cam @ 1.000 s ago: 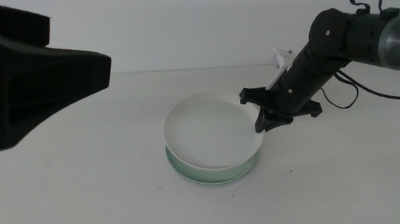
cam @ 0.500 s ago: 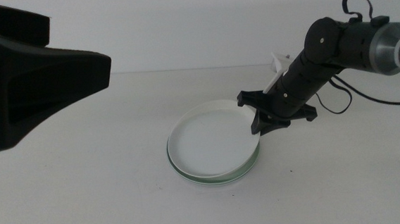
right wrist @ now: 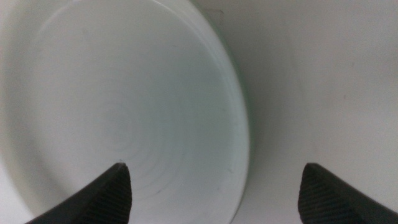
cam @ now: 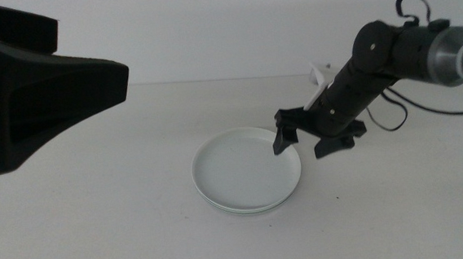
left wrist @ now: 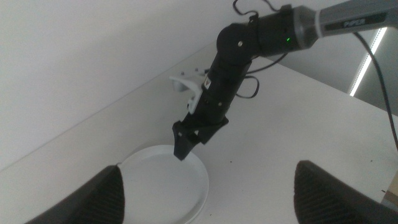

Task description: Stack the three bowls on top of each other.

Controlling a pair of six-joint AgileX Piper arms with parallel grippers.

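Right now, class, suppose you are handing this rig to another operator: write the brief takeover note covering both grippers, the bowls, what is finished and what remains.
Right gripper: open, empty, at the right rim of the stack, one finger above the white bowl's rim and one outside it.
Left gripper: open, empty, raised at the left, away from the bowls.
Bowls: the white bowl lies flat on top at the table's centre. Only a thin greenish edge shows beneath it; the lower bowls cannot be told apart.
Done: the stack looks complete and the top bowl is released.
Left: probably only to pull the right arm clear without nudging the rim.
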